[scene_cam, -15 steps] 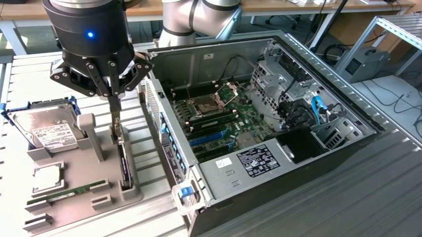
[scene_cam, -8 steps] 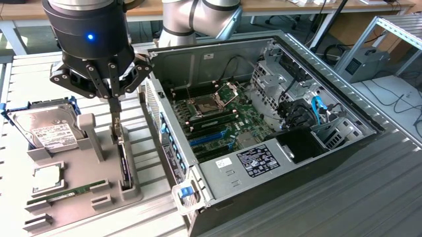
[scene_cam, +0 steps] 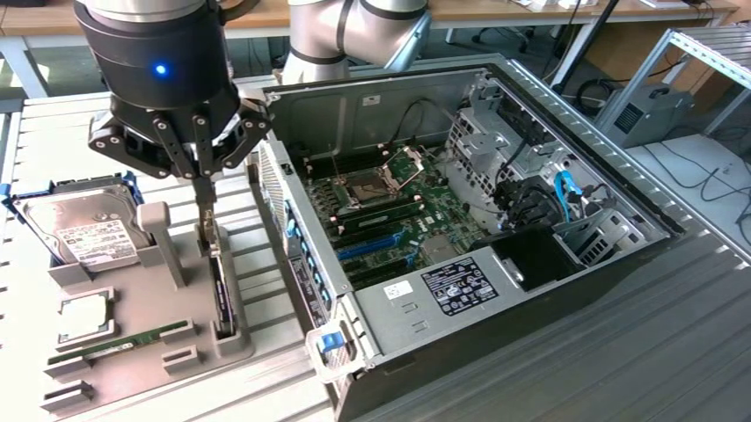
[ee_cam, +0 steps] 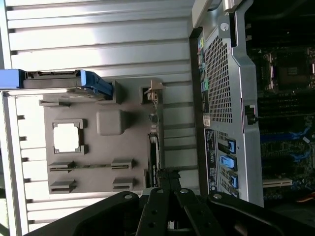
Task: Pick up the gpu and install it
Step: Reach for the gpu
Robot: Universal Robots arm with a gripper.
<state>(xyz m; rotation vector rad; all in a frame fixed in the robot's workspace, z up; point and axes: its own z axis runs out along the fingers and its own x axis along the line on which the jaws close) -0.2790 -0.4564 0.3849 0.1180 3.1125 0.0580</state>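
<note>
Grey tray (scene_cam: 153,299): gpu (scene_cam: 220,294) beneath tool (scene_cam: 203,186).

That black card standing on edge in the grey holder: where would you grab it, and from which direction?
I'd pinch the gpu across its two flat faces at the upper edge, coming straight down. It stands on edge in a slot of the grey tray, so only that edge is free, and the computer case beside it crowds a sideways approach.
</note>
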